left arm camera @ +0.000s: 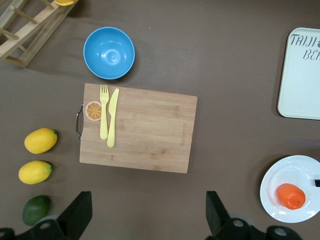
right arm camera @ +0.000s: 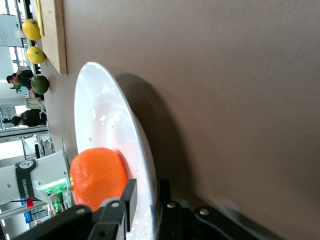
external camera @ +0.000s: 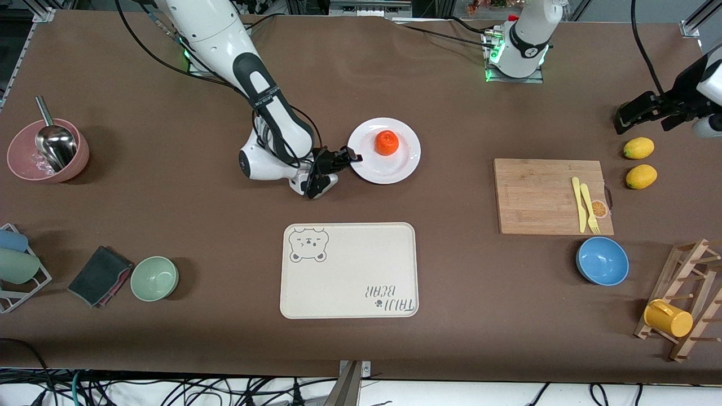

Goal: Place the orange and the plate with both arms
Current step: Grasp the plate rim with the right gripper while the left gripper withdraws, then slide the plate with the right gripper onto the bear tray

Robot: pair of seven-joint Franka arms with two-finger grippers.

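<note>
- Brown desk (external camera: 169, 67) carries one plate (external camera: 401, 163), the landmark, lying farther from the front camera than the bear tray (external camera: 350, 270).
- One orange (external camera: 387, 142) rests on the plate; that part appears done.
- Right claw (external camera: 351, 157) is closing on the plate rim at the right arm's end; moving the plate appears to remain.
- Left claw (left arm camera: 145, 215) waits spread apart, above two lemons (external camera: 638, 148), well apart from the plate.
</note>
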